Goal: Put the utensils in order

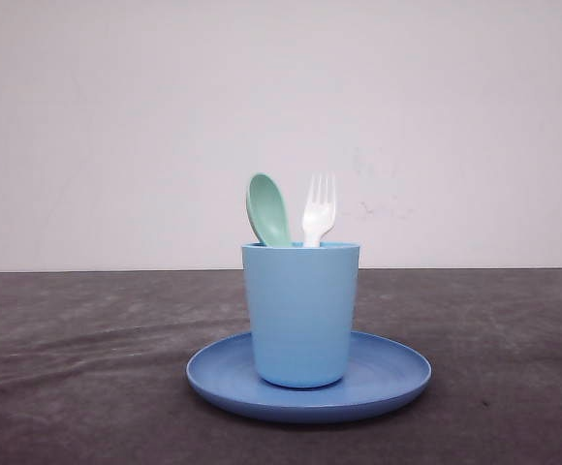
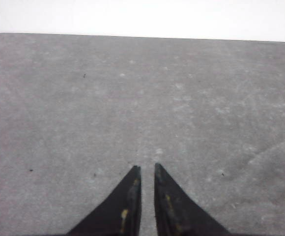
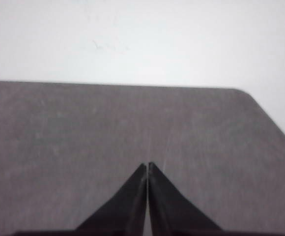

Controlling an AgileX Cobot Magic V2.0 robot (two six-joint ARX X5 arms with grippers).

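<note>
In the front view a pale mint-green spoon point(image 1: 268, 209) and a white fork point(image 1: 318, 209) stand upright side by side in a light blue cup point(image 1: 300, 315), heads above the rim and handles hidden inside. The cup stands on a blue round plate point(image 1: 397, 373) at the table's middle. In the left wrist view my left gripper point(image 2: 147, 168) hangs over bare grey table, its black fingers almost together with only a narrow slit and nothing between them. In the right wrist view my right gripper point(image 3: 147, 164) is shut, tips touching, over bare table.
The grey cloth-covered table point(image 1: 78, 339) runs back to a plain white wall point(image 1: 116, 116). The right wrist view shows the table's far edge and a rounded corner point(image 3: 245, 93). Open tabletop lies on both sides of the plate.
</note>
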